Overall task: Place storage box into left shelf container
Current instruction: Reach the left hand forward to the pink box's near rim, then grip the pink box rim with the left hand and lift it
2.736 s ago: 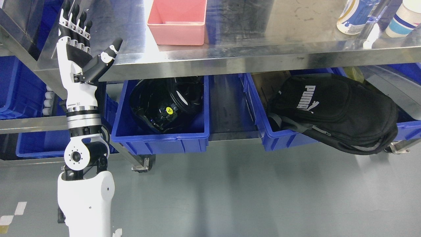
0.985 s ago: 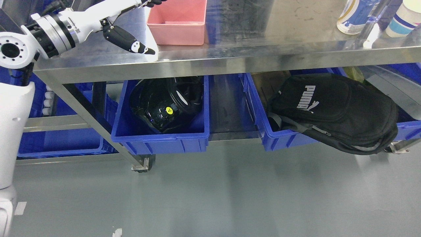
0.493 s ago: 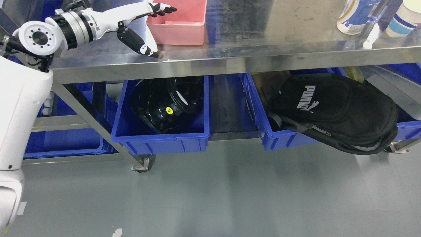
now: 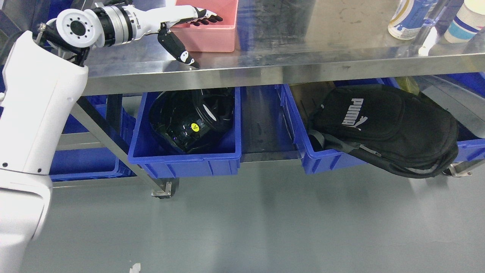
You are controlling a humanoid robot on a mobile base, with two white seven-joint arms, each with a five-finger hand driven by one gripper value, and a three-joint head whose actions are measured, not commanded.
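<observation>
A pink storage box (image 4: 218, 34) stands on the steel table top (image 4: 303, 34), near its front edge. My left hand (image 4: 191, 28) reaches in from the upper left over the box's left wall. Its four fingers (image 4: 206, 18) stretch out flat inside the box opening, and the thumb hangs down outside the wall by the table edge. The hand is open and holds nothing. Below the table, the left blue shelf container (image 4: 185, 159) holds a black helmet-like object (image 4: 191, 119). My right arm does not show.
A second blue bin (image 4: 322, 157) to the right carries a black backpack (image 4: 386, 127) that overhangs its rim. More blue bins (image 4: 83, 165) sit on a shelf at far left. A bottle (image 4: 407, 19) and a cup (image 4: 464, 21) stand at the table's right end. Grey floor lies below.
My left arm has swung up from beside the table and reached right across the top. The fingers now lie inside the pink box, further right than half a second ago.
</observation>
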